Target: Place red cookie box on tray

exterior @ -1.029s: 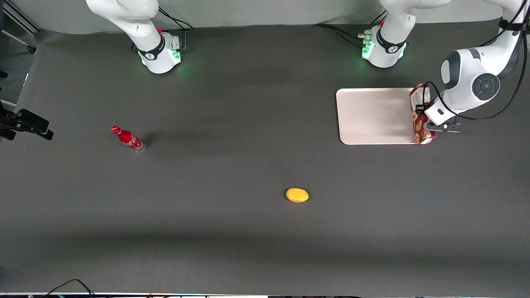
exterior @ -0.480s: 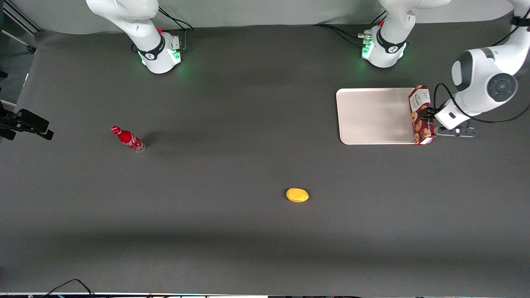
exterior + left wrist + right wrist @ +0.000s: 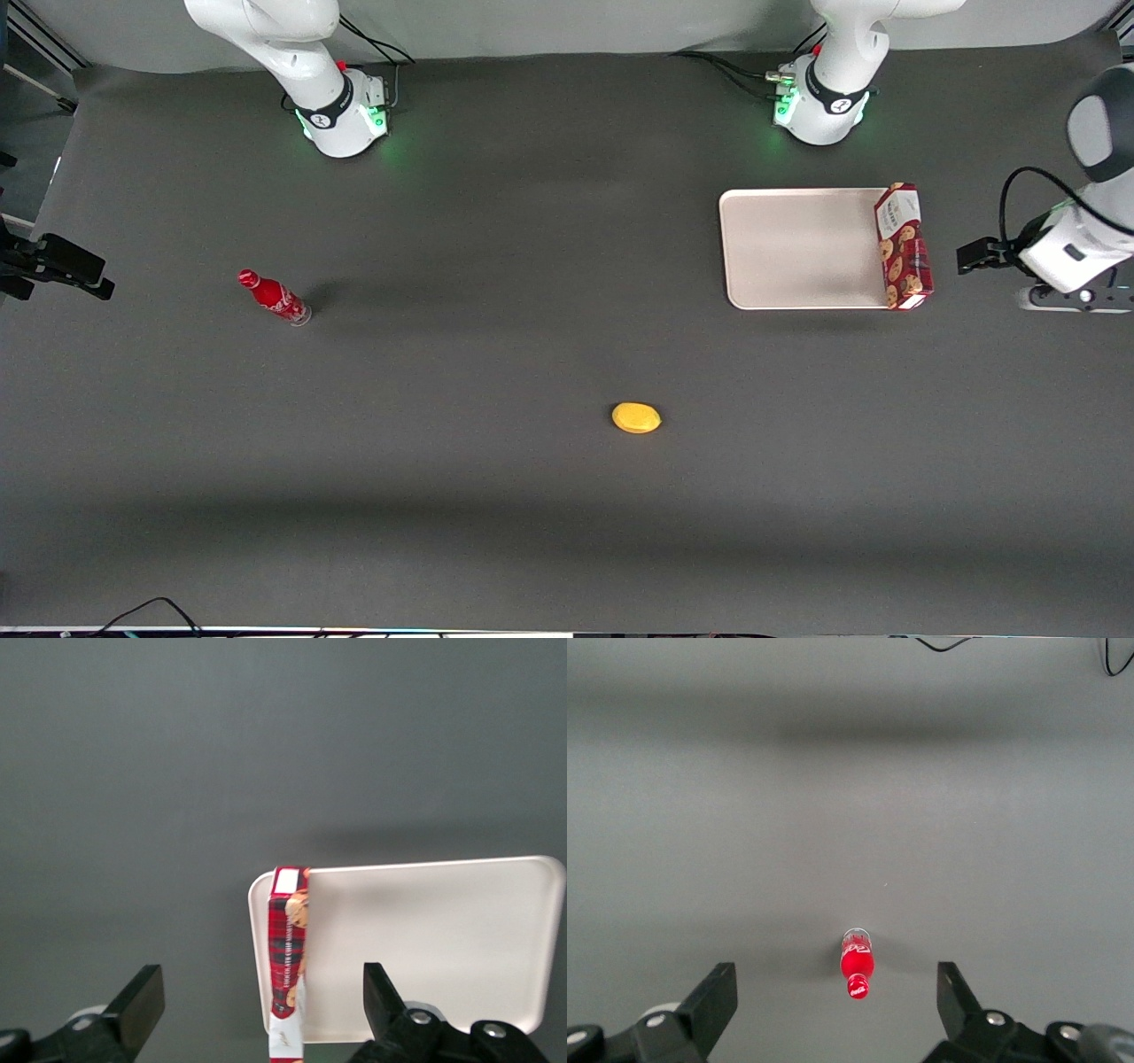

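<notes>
Retreat from the drop looks like the step in hand, and the task seems all but done: the red cookie box (image 3: 904, 246) stands on a long narrow side along the short edge of the tray (image 3: 802, 248) that lies toward the working arm's end of the table, its white label end farther from the front camera. Whether it sits fully inside the low rim or partly on it cannot be told. Since the box is tall and thin as it stands, it would likely tip at a light knock, so the arm should pull straight away from it and lift, not sweep sideways along the tray's edge. The left arm's gripper (image 3: 261, 990) hangs over bare table near that end of the tray, apart from the box, with its fingers (image 3: 142, 997) spread wide and nothing between them or touching them. Elsewhere a small red soda bottle (image 3: 275, 298) lies toward the parked arm's end, and a yellow object (image 3: 636, 417) lies nearer the front camera.
</notes>
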Tool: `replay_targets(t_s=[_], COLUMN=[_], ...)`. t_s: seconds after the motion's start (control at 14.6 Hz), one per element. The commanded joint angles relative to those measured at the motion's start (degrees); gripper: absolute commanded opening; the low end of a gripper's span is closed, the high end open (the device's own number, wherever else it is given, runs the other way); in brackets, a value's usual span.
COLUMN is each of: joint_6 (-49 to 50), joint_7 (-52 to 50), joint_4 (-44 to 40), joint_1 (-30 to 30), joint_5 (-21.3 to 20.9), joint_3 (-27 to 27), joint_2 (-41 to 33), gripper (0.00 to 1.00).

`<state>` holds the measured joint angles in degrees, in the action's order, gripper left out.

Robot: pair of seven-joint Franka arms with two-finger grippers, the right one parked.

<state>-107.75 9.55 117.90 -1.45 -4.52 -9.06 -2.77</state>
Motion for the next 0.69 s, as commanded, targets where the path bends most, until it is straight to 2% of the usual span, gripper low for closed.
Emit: replay_targets(t_s=[0.0, 0.21, 0.62], joint_6=[9.6, 14.4, 14.3], joint_7=[-3.3, -5.9, -7.3], joint_4=[-16.9, -25.3, -28.9], joint_1=[-0.4, -0.4, -0.4], joint_5=[3.7, 3.7, 3.8], joint_3=[3.1, 5.9, 6.8], joint_2=[5.1, 7.8, 8.0], gripper=[1.0, 1.0, 1.0])
